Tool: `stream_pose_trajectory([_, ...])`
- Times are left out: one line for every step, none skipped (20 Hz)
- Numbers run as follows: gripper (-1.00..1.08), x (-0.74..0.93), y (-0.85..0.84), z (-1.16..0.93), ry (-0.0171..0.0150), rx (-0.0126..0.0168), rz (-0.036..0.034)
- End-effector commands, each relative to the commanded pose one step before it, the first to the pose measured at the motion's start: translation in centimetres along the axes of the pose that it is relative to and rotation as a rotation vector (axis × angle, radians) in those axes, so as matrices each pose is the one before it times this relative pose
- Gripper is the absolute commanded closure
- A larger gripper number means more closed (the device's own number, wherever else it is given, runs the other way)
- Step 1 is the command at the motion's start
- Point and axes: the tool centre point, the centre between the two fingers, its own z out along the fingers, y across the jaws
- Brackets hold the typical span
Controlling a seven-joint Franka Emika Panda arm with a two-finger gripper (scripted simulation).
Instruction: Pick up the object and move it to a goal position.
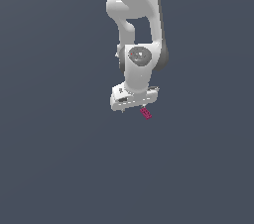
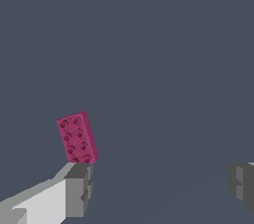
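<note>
A white robot arm (image 1: 136,34) hangs over a plain grey bench (image 1: 59,168), its gripper (image 2: 158,188) spread wide with nothing held. The small pink brick (image 2: 77,138) lies studs-up just beyond one finger (image 2: 79,188) — not between the two (the other finger sits well apart). Closing now would likely catch nothing, or that finger might nudge the brick askew.
</note>
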Motion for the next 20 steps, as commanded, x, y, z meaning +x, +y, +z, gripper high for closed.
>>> stream_pose_trajectory([-0.92,-0.076,-2.292,1.359,0.00958,0.00551,-0.07925])
stream_pose_trajectory([-0.92,0.003,-0.805,0.467,0.0036,0.00218,-0.02777])
stream_pose_trajectory([-0.92,0.009,-0.744,0.425,0.00338,0.00213,-0.02554])
stream_pose_trajectory([-0.92,0.013,-0.682,0.384,0.00316,0.00205,-0.02331])
stream_pose_trajectory([-0.92,0.017,-0.619,0.345,0.00291,0.00194,-0.02108])
stream_pose_trajectory([-0.92,0.018,-0.556,0.306,0.00265,0.0018,-0.01885])
stream_pose_trajectory([-0.92,0.019,-0.492,0.268,0.00238,0.00165,-0.01664])
stream_pose_trajectory([-0.92,0.019,-0.427,0.23,0.00209,0.00147,-0.01441])
stream_pose_trajectory([-0.92,0.018,-0.361,0.194,0.00179,0.00127,-0.01218])
stream_pose_trajectory([-0.92,0.016,-0.297,0.158,0.00148,0.00106,-0.00998])
stream_pose_trajectory([-0.92,0.013,-0.231,0.122,0.00116,0.00083,-0.00774])
stream_pose_trajectory([-0.92,0.01,-0.166,0.087,0.00084,0.00061,-0.00556])
stream_pose_trajectory([-0.92,0.005,-0.096,0.053,0.00049,0.00036,-0.00326])
stream_pose_trajectory([-0.92,0.003,-0.037,0.017,0.00018,0.00013,-0.00118])
stream_pose_trajectory([-0.92,-0.018,0.126,-0.071,-0.00182,-0.00017,0.00582])
stream_pose_trajectory([-0.92,-0.002,0.001,0.034,0.0,0.0,0.0])
stream_pose_trajectory([-0.92,-0.005,0.003,0.102,0.0,0.0,0.0])
stream_pose_trajectory([-0.92,-0.008,0.005,0.17,0.0,0.0,0.0])
stream_pose_trajectory([-0.92,0.0,-0.029,0.228,0.00017,0.00001,-0.00067])
stream_pose_trajectory([-0.92,-0.007,-0.017,0.297,0.00012,0.00001,-0.00047])
